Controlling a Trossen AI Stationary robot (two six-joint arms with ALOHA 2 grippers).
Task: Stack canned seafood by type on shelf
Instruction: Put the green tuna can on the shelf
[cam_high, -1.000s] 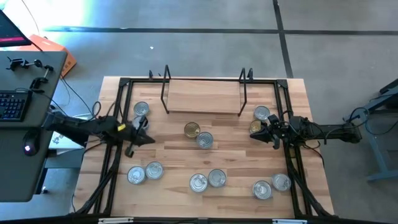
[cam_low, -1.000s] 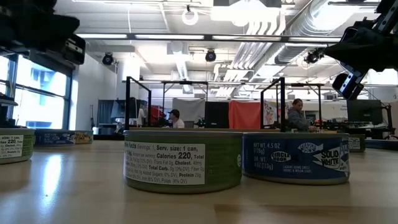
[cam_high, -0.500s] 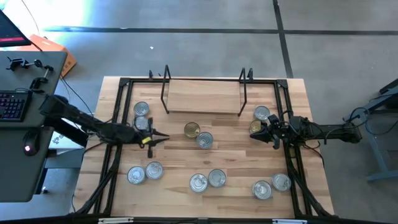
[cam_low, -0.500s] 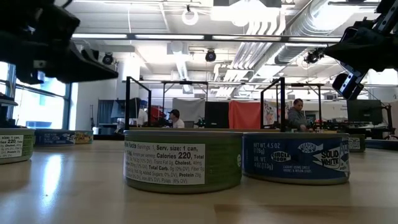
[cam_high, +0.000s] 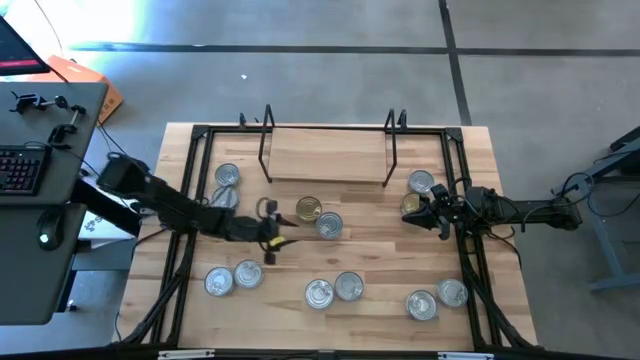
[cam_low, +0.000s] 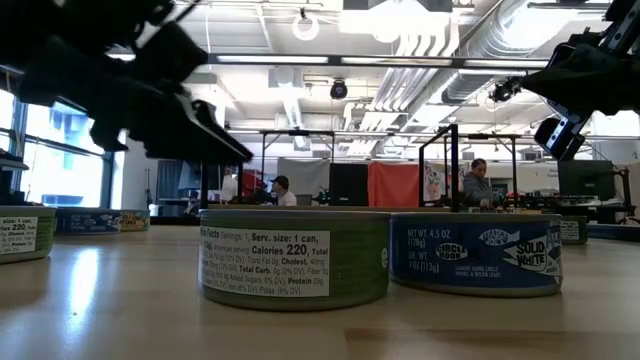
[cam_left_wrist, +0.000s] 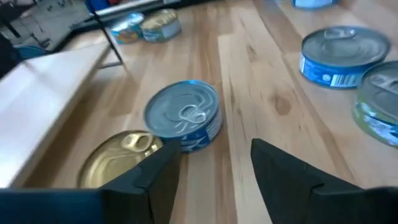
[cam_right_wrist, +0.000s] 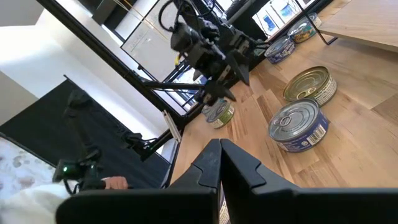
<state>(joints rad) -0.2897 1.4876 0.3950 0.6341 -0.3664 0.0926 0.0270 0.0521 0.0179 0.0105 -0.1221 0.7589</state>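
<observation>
Left hand (cam_high: 283, 241) is out over the bench (cam_high: 380, 250) centre-left, fingers (cam_left_wrist: 155, 177) spread apart, gripping nothing. Gold tin (cam_high: 309, 209) and silver-lid blue tin (cam_high: 329, 226) sit touching just ahead of it; in the left wrist view the blue tin (cam_left_wrist: 185, 118) lies just past the gap between the fingertips, the gold tin (cam_left_wrist: 118, 158) partly behind one finger. No contact visible.

Right hand (cam_high: 428, 215) hangs at the bench's right side, fingers (cam_right_wrist: 214, 165) pressed together, empty. Two tins lie right by it: a silver one (cam_high: 421, 182) toward the shelf and a gold one (cam_high: 410, 203) just beside the fingertips.

Shelf (cam_high: 327, 154) stands at the far edge of the bench, board bare, nothing stacked yet.

Other tins, all loose on the bench:
- two (cam_high: 227, 176) near the left rail, well behind the left hand
- pair (cam_high: 233, 277) at near left
- pair (cam_high: 333, 290) at near centre
- pair (cam_high: 436, 298) at near right

Low view: green-label tin (cam_low: 294, 258) and blue-label tin (cam_low: 475, 253) up close, side by side; left arm (cam_low: 130, 85) dark above them.
</observation>
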